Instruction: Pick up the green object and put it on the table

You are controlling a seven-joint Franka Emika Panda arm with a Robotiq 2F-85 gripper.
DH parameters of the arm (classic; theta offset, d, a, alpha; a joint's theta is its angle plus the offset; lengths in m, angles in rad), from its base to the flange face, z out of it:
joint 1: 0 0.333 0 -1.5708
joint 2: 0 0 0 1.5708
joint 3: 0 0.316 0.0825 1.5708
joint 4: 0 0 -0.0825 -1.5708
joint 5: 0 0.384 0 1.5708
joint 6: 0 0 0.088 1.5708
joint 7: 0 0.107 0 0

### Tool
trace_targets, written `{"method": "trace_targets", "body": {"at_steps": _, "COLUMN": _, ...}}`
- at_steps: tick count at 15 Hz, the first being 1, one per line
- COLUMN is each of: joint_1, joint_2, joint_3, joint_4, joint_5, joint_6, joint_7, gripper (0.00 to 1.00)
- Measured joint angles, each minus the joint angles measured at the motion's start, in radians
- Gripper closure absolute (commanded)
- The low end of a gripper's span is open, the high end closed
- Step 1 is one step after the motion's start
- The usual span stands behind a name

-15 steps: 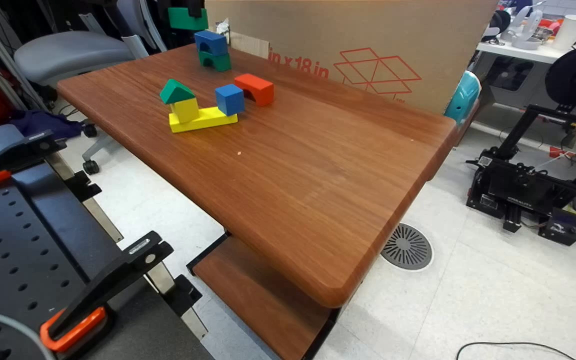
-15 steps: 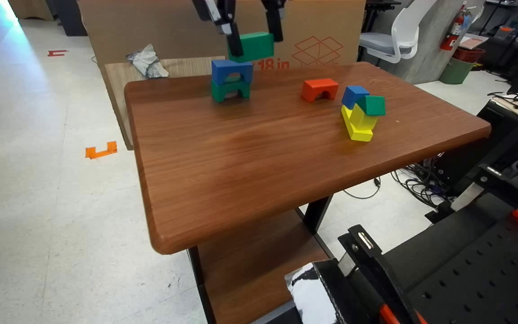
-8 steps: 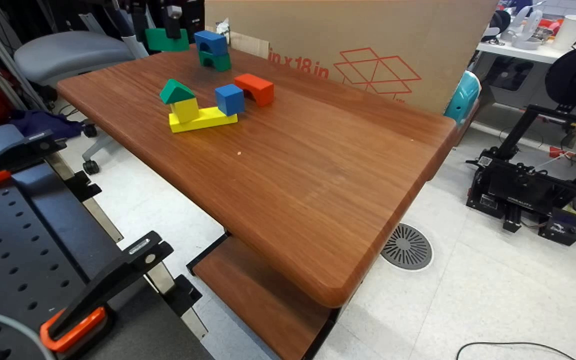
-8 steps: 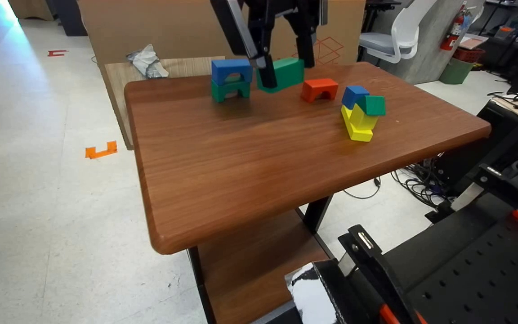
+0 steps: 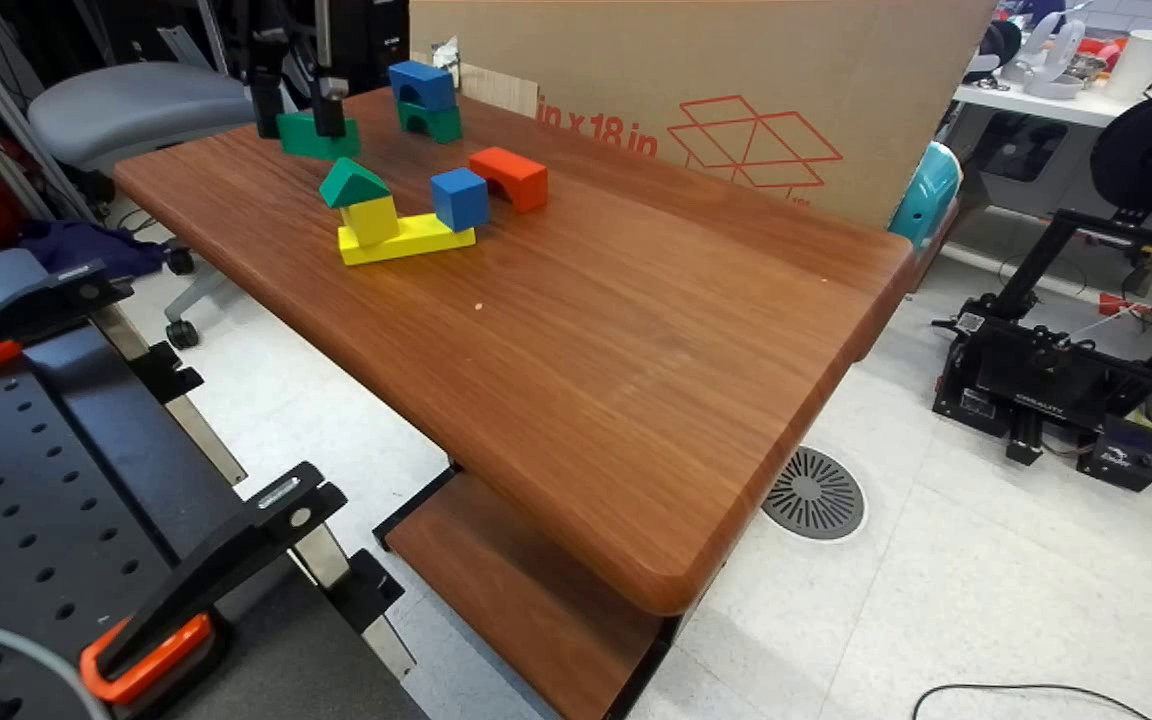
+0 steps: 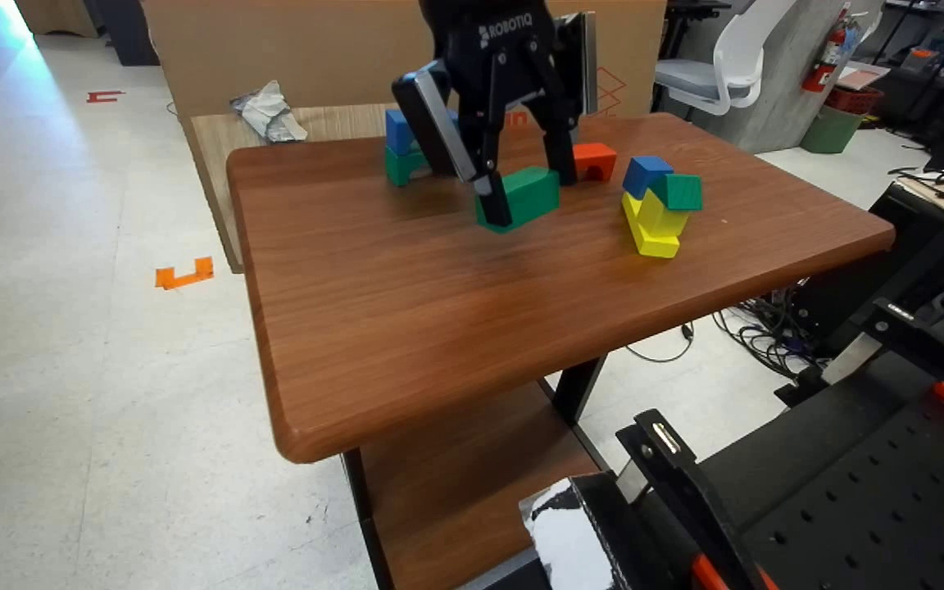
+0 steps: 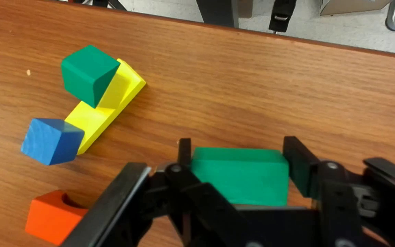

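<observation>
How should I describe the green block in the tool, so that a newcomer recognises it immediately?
Start at the brown table, then find the tool over it. Between its fingers is the green block: a plain rectangular bar, unlike the pointed green piece and green arch.

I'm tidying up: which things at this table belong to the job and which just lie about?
Job:
rectangular green block, in the jaws
brown table

Just lying about:
red arch
blue arch on green arch
blue block
pointed green block
yellow block
yellow bar

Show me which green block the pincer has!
The rectangular block in the pincer; the triangular block tops a yellow block, the green arch supports a blue arch.
</observation>
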Motion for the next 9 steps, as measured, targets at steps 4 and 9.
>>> {"method": "trace_targets", "body": {"at_steps": 4, "joint_1": 0.0, "joint_2": 0.033, "joint_3": -0.001, "joint_4": 0.011, "joint_5": 0.0, "joint_6": 0.0, "joint_7": 0.01, "gripper": 0.58}}
{"method": "trace_targets", "body": {"at_steps": 9, "joint_1": 0.0, "joint_2": 0.056, "joint_3": -0.003, "joint_4": 0.032, "joint_5": 0.0, "joint_6": -0.002, "joint_7": 0.019, "gripper": 0.08}}
